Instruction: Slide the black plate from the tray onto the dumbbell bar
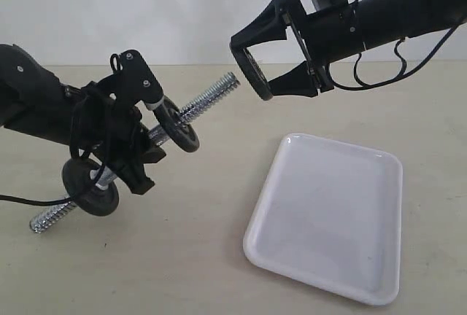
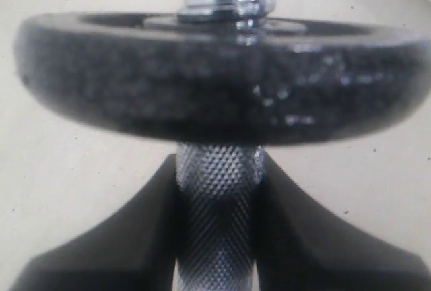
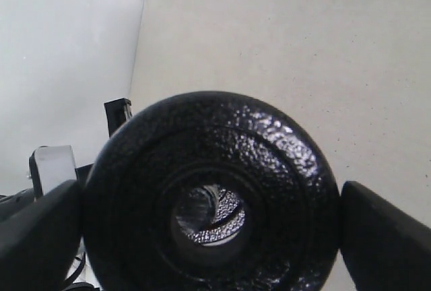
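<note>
My left gripper (image 1: 130,163) is shut on the knurled middle of the dumbbell bar (image 1: 211,93), holding it tilted above the table with its threaded end pointing up and to the right. The bar carries two small black discs (image 1: 179,127), one on each side of the grip. In the left wrist view the fingers (image 2: 135,244) clamp the bar (image 2: 215,237) just below one disc (image 2: 215,82). My right gripper (image 1: 257,63) is shut on the black plate (image 1: 249,67), edge-on in the air just right of the bar's upper end. In the right wrist view the plate (image 3: 269,156) fills the space between the fingers (image 3: 387,237), and the bar's end (image 3: 209,217) shows through its hole.
The white tray (image 1: 328,213) lies on the beige table at the lower right with nothing on it. A pale wall runs behind the table. Cables hang from both arms.
</note>
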You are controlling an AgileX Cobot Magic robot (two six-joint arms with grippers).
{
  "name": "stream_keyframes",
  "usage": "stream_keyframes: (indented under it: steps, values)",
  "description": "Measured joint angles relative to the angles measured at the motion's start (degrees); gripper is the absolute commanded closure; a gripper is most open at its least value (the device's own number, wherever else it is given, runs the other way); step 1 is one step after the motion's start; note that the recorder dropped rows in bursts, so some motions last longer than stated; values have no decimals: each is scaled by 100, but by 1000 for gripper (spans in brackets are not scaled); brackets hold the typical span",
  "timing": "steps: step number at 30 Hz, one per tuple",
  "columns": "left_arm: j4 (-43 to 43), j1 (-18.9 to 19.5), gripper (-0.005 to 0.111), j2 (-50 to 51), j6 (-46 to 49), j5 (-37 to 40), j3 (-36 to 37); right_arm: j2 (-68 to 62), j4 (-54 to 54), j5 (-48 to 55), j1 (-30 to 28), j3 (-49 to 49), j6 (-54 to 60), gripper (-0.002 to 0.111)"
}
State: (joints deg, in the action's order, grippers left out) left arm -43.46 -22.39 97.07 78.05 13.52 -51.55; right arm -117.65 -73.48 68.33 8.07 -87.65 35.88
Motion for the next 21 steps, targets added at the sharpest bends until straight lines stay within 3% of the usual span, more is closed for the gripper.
stream_keyframes:
  steps: [21]
  values:
    - [10, 0, 102, 10, 0, -65, 0, 0, 0, 0, 0, 0, -11, 108]
